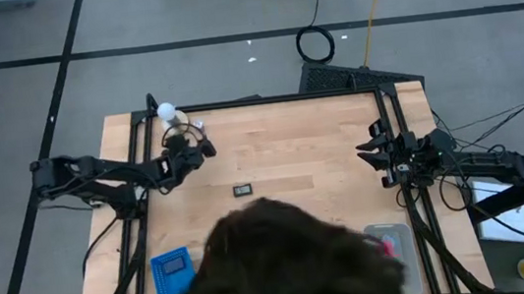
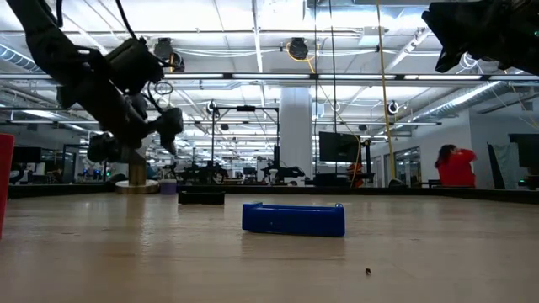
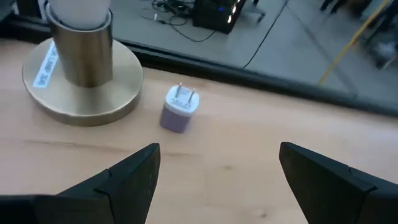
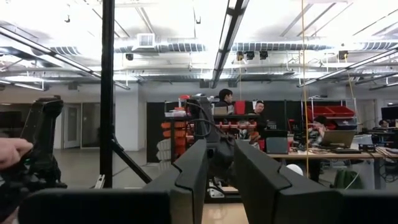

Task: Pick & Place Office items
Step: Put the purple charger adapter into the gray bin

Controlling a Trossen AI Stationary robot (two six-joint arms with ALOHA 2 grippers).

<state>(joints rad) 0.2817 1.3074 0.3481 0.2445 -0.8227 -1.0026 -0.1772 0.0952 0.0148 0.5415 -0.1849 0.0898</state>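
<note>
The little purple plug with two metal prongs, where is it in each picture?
High view: the plug lies by the round tan base, ahead of the left gripper.
Low view: a small purple thing beside that base, probably it.
Left wrist view: middle, beyond the open fingers.
Right wrist view: not in it.
Shared landmark: the tan base.

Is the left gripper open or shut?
Open. The left gripper shows its two fingers spread wide with bare table between them, hovering near the charger plug, which stands upright beside the lamp base.
</note>
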